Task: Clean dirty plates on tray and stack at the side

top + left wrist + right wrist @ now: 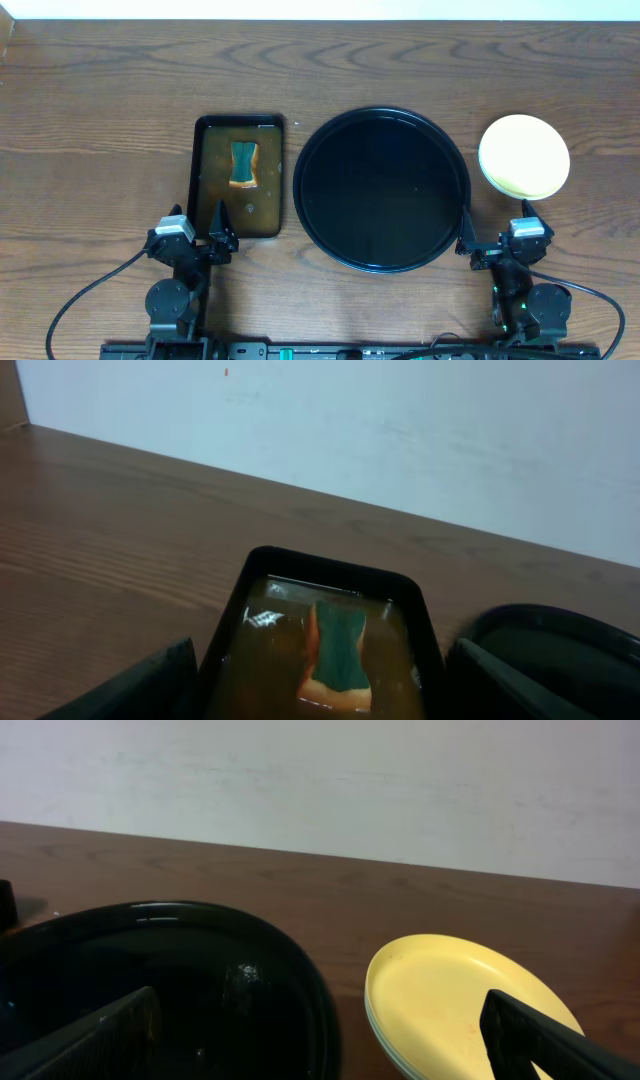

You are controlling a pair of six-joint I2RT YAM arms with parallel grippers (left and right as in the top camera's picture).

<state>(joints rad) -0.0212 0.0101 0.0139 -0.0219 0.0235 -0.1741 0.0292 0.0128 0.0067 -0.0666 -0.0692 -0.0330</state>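
The large round black tray (380, 190) sits mid-table with nothing on it; it also shows in the right wrist view (200, 990). The plates (524, 156) stand in one stack to its right, pale yellow on top, pale blue-white rims just showing beneath in the right wrist view (450, 1000). My left gripper (195, 243) is open and empty at the near edge, in front of the rectangular tray. My right gripper (500, 243) is open and empty near the round tray's front right rim, short of the stack.
A rectangular black tray (238, 175) of brownish liquid holds a green-and-orange sponge (243, 165) left of the round tray; both show in the left wrist view (330, 650). A pale wall runs behind the table.
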